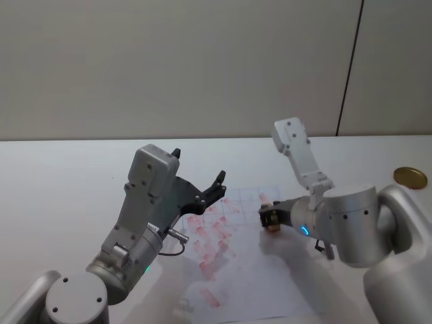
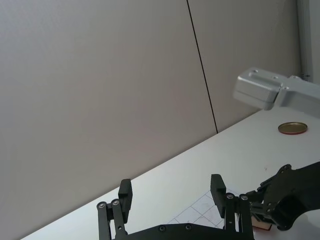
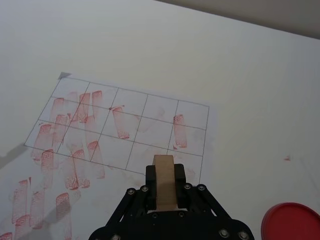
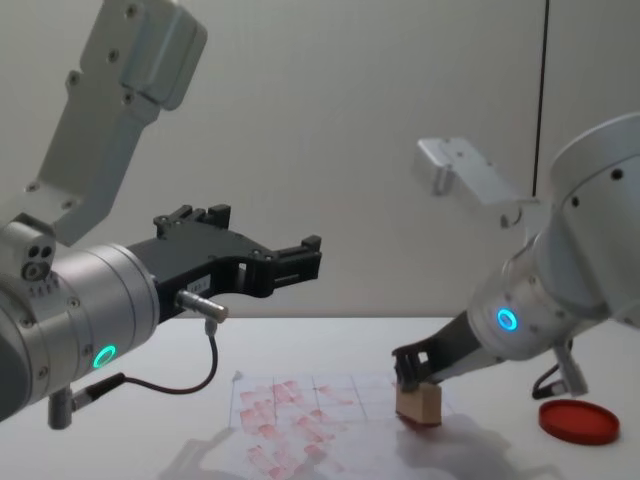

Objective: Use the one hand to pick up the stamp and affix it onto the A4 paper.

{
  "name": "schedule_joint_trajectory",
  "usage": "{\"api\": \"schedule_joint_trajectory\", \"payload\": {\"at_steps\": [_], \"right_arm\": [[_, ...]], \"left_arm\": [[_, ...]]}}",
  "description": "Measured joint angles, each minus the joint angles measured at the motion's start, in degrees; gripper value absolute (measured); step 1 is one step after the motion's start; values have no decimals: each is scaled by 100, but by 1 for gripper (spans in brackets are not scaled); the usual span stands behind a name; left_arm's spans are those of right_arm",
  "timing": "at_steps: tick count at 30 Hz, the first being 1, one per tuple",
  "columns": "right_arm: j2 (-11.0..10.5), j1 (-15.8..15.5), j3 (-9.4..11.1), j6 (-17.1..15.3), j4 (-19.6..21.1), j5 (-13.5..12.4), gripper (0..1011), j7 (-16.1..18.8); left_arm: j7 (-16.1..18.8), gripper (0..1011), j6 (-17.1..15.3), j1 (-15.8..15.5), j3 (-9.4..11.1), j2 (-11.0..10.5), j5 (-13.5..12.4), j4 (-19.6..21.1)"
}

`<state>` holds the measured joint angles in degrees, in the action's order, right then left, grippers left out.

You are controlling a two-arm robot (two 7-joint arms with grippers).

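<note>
The stamp (image 4: 418, 403), clamped in the right gripper (image 4: 410, 380), hangs low at the paper (image 3: 160, 107) edge (chest view's angle); left gripper (image 2: 171, 186) splayed aloft.

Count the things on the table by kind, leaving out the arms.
stamp: 1
paper: 1
red pad: 1
gold disc: 1
Total: 4
</note>
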<state>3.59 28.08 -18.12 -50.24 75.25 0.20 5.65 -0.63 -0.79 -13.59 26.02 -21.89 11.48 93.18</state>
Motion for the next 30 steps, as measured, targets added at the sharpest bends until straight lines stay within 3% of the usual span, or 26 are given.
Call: {"api": "schedule_joint_trajectory", "payload": {"at_steps": [30], "right_arm": [[20, -85, -78, 6, -223, 359, 201, 188]], "left_arm": [[0, 993, 0, 0, 0, 0, 0, 0]]}}
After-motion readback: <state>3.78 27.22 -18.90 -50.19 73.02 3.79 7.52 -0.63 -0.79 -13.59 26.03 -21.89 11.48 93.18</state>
